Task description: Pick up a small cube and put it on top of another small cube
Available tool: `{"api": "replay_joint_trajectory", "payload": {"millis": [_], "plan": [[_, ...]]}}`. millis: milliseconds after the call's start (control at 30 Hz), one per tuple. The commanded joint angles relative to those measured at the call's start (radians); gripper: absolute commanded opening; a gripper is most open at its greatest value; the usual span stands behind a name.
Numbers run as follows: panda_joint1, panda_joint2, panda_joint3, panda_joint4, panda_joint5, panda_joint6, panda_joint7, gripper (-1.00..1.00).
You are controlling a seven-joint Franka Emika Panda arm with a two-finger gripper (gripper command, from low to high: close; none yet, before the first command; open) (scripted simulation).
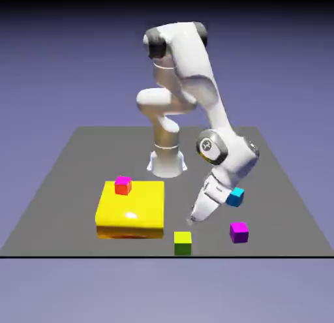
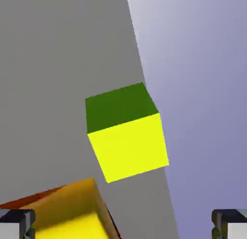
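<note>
In the exterior view, the gripper (image 1: 192, 220) hangs at about 5 o'clock from the picture's middle, tilted, its tip pointing down toward 7 o'clock. Its 2 fingers (image 2: 18, 223) are spread wide and grasp nothing; in the hand view they stand well apart at 7 and 5 o'clock. The lime cube (image 1: 182, 243), the task's thing, sits upright on the dark grey table (image 1: 78, 165) close to the near edge, at 6 o'clock in the exterior view, below the gripper and apart from it. In the hand view this cube lies near the middle, showing 1 yellow-green face and 1 darker green face, with the table's edge running just beside it. In the exterior view, the large yellow block (image 1: 132, 207) rests at 7 o'clock on the table, with rounded edges, and the red cube (image 1: 123, 186) with a magenta top sits on it, toward the block's 11 o'clock. The purple cube (image 1: 239, 233) stands on the table at 5 o'clock, and the blue cube (image 1: 235, 197) is at 4 o'clock, beyond the purple one and partly hidden by the gripper's hand.
</note>
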Motion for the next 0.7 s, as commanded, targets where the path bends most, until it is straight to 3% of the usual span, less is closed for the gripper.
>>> {"api": "replay_joint_trajectory", "payload": {"millis": [0,100,233,267,400,667], "plan": [[0.001,0.036,0.012,0.025,-0.032,-0.036,-0.014,0.00],[0.002,0.140,0.045,0.097,-0.123,-0.139,-0.054,0.00],[-0.022,0.235,-0.015,0.094,-0.217,-0.051,0.001,0.00],[-0.022,0.235,-0.015,0.094,-0.217,-0.051,0.001,-1.00],[0.008,0.135,0.059,0.090,-0.114,-0.145,-0.045,-1.00],[0.132,0.030,0.349,-0.064,0.065,-0.266,0.149,-1.00]]}}
